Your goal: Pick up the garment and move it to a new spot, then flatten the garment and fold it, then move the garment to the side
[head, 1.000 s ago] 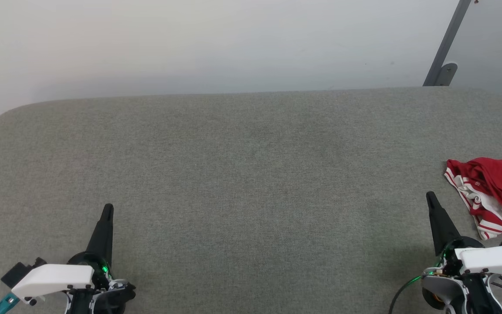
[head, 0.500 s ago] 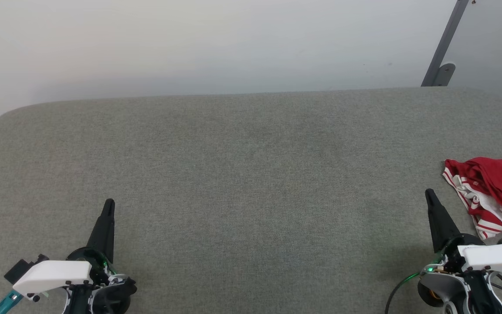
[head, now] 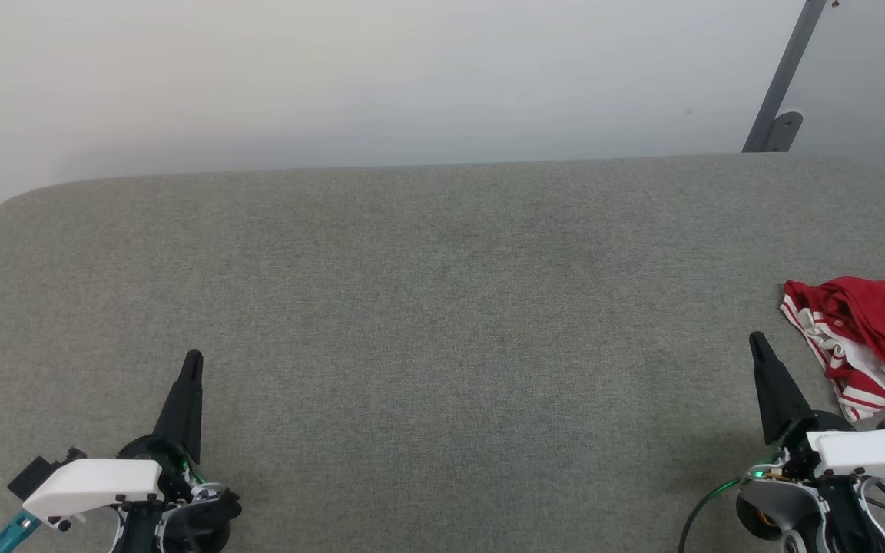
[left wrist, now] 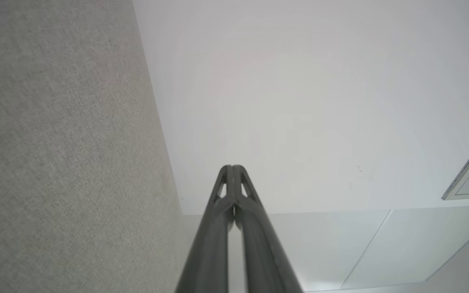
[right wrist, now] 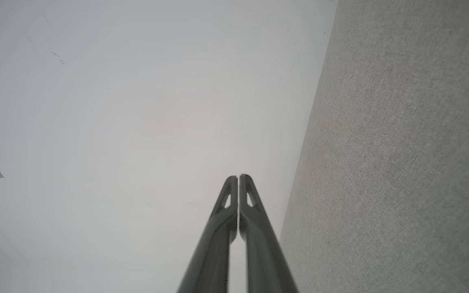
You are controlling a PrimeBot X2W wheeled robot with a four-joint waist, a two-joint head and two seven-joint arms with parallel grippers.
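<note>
1. Left end effector (head: 192,359): fingers pressed together, gripping nothing, pointing up the head view from the lower left, over the grey fabric tabletop (head: 442,307).
2. Right end effector (head: 757,339): closed tip to tip as well, empty, at the lower right.
3. Near that tip, to its right and apart from it: the garment (head: 873,322), a crumpled red heap with white and striped trim, lying at the tabletop's right side and cut off by the picture's edge.
4. Beyond the far edge: pale wall (head: 335,77), and a slanted grey post (head: 784,77) at the upper right.
</note>
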